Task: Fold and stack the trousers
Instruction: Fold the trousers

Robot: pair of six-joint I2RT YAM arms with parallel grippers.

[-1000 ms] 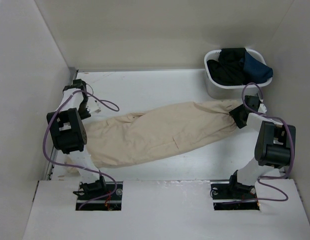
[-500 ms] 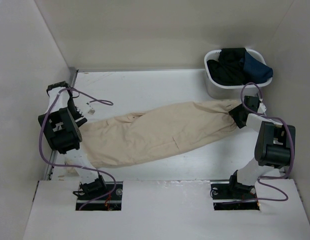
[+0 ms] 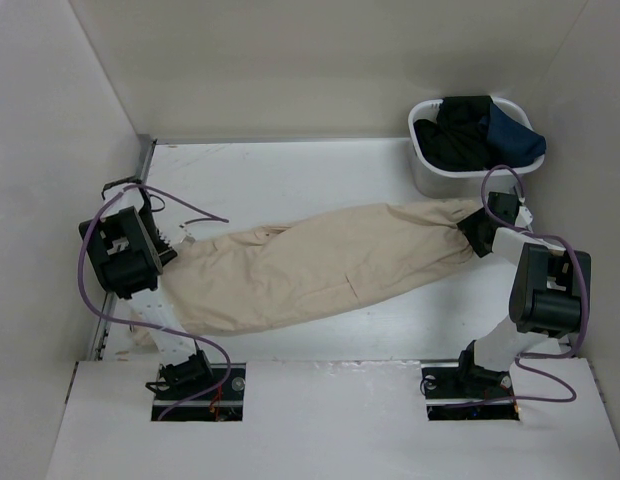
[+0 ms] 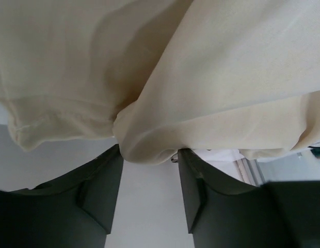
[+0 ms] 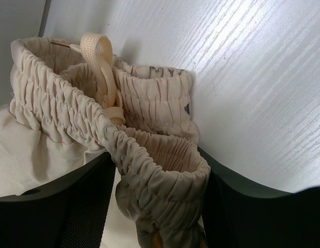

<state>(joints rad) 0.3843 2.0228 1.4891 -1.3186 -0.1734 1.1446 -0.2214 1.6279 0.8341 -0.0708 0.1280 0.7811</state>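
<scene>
The beige trousers (image 3: 320, 265) lie stretched slantwise across the table, leg ends at the left and gathered waist at the right. My left gripper (image 3: 176, 246) is at the leg ends. In the left wrist view its jaws (image 4: 149, 155) stand apart, with a fold of the trousers (image 4: 227, 67) bulging between the fingertips (image 4: 106, 170). My right gripper (image 3: 471, 231) is at the waist end. In the right wrist view it (image 5: 157, 175) is part open around the bunched elastic waistband (image 5: 149, 98), and the drawstring (image 5: 100, 57) loops above.
A white basket (image 3: 422, 165) holding black and navy garments stands at the back right, close behind the right gripper. White walls enclose the table at the left, back and right. Purple cables hang from both arms.
My left arm has swung from the far left of the table back toward me and onto the leg ends of the trousers. The right arm and the trousers have not moved.
</scene>
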